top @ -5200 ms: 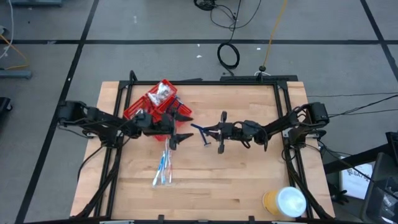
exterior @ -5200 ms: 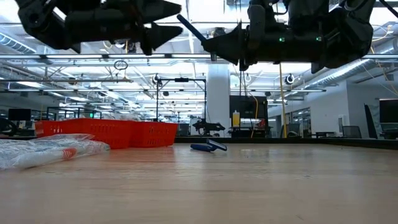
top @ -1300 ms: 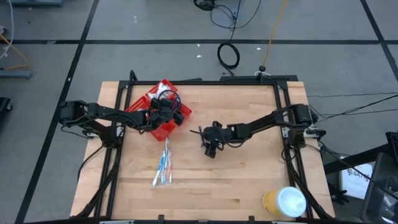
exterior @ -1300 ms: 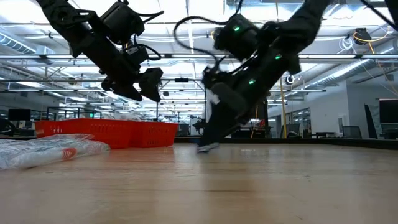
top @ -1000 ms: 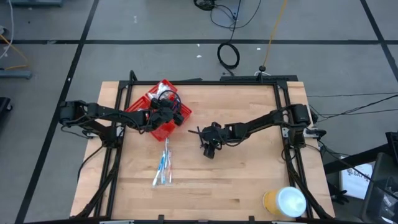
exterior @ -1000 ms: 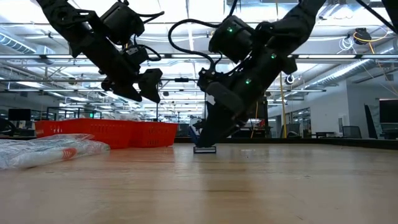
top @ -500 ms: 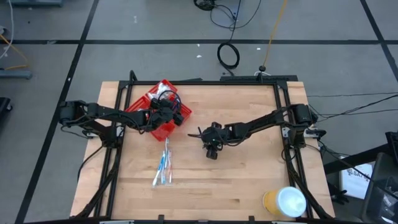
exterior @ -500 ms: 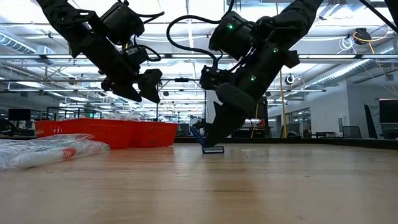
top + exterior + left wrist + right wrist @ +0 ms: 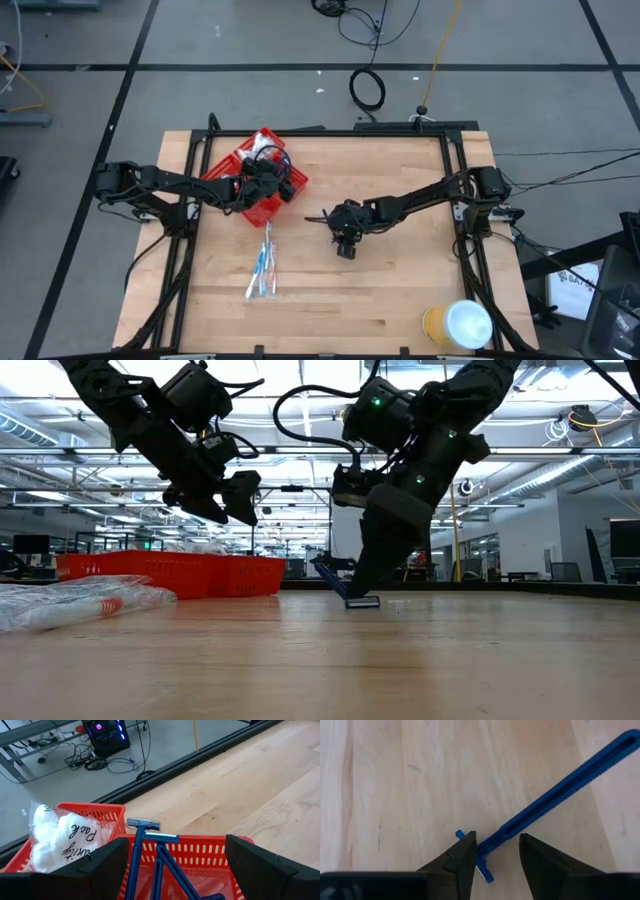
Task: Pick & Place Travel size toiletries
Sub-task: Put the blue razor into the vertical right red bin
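My right gripper points down at the table's middle, open, its fingertips either side of a blue razor. The razor's head sits on the wood and its handle slants up. My left gripper hovers open above the red tray, touching nothing. In the left wrist view the tray holds three blue razors and a white packet. Blue-and-white toothbrushes in clear wrappers lie on the table nearer the near edge. My right gripper comes from above, pointing down, with the razor's neck in the gap between its fingers. One finger covers part of the razor's head and seems to touch it; the other finger stands apart. The head stays on the table, the handle tilted up.
A large yellow roll with a white top stands at the near right corner. The wrapped toothbrushes lie near the table's left side in the low view. Bare wood lies around and in front of the right gripper.
My right gripper has moved down to the table, to the razor that lay there: its head now rests on the wood while its handle is tipped up. The left arm has moved across and down over the tray.
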